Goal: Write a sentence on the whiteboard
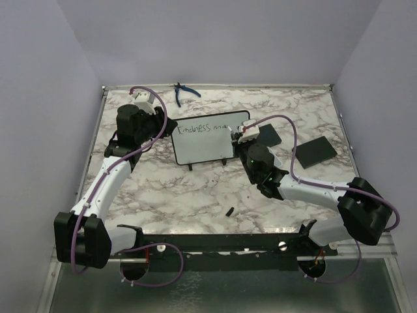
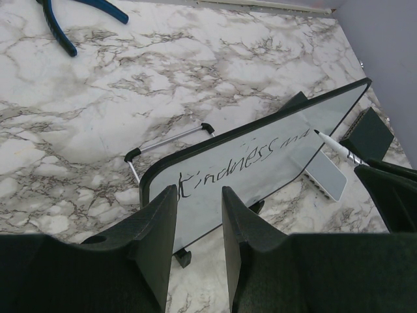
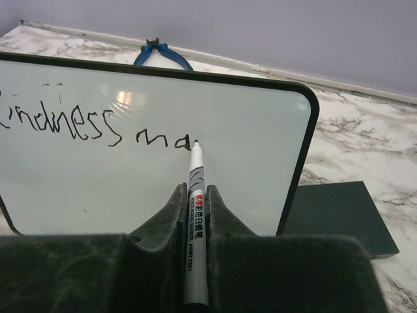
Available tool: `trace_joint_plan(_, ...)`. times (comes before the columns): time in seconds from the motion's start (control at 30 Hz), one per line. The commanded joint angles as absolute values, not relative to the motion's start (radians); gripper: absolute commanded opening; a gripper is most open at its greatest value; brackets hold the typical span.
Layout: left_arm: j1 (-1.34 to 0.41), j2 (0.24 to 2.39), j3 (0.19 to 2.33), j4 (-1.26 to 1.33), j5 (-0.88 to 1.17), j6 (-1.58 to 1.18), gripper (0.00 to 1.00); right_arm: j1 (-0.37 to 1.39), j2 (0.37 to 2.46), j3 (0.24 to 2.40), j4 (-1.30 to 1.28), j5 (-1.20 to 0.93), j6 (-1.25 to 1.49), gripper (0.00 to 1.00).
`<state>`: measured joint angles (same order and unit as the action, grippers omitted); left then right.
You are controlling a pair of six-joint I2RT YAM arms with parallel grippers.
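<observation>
The whiteboard [image 1: 208,145] stands on small black feet in the middle of the marble table; it also shows in the left wrist view [image 2: 260,179] and the right wrist view [image 3: 130,189]. The sentence [image 1: 205,128] reads "Kindness ma" in one line [image 2: 241,160] [image 3: 85,124]. My right gripper [image 1: 246,140] [image 3: 194,190] is shut on a white marker [image 3: 195,195] [image 2: 335,147]. The marker's tip touches the board just right of the last "a". My left gripper [image 1: 164,128] [image 2: 199,208] is open at the board's left end, with nothing between its fingers.
Blue pliers [image 1: 184,93] [image 2: 62,26] lie at the far edge. Two flat black pads [image 1: 316,151] [image 1: 267,135] lie right of the board. A pale grey eraser block [image 2: 326,176] sits by the board's right end. A small black cap [image 1: 229,210] lies in front. Walls enclose the table.
</observation>
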<state>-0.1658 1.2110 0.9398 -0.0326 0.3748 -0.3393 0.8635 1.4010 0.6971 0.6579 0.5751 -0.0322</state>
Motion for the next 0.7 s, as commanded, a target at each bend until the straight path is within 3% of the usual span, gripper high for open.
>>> trace_joint_plan(0.0,-0.171,1.185,0.933,-0.025,0.385,-0.330,0.35,0.859,1.407,0.725,0.690,0.573,-0.051,0.00)
trace_joint_plan(0.67,-0.170,1.184,0.932,-0.026,0.385,-0.330,0.35,0.859,1.443,0.750,0.689,0.623,-0.058,0.00)
